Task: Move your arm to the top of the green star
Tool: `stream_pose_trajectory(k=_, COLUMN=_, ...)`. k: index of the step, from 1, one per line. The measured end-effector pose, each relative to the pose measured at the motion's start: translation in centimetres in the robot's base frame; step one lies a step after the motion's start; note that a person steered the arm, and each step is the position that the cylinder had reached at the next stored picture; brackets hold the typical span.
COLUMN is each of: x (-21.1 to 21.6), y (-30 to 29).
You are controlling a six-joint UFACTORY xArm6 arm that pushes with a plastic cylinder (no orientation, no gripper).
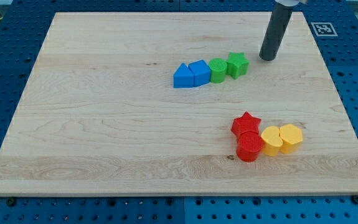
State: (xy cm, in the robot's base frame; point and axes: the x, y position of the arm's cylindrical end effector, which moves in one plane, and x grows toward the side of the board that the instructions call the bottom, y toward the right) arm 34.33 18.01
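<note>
The green star (237, 65) lies on the wooden board, at the right end of a touching row with a green round block (217, 70), a blue pentagon-like block (198, 73) and a blue triangle (182, 76). My tip (268, 58) rests on the board just to the right of the green star and slightly toward the view's top, a small gap away, not touching it.
A red star (246, 124), a red round block (249, 147), a yellow block (271, 140) and a yellow hexagon (291, 137) cluster at the lower right. The board's (104, 124) edges meet a blue perforated table. A marker tag (322, 28) sits at the top right.
</note>
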Motion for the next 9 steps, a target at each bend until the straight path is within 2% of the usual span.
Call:
stream_pose_trajectory(k=2, x=-1.1, y=-0.3)
stream_pose_trajectory(k=4, x=-2.2, y=-4.6)
stream_pose_trajectory(k=5, x=-2.7, y=-4.9)
stream_pose_trajectory(k=9, x=-1.3, y=-5.5)
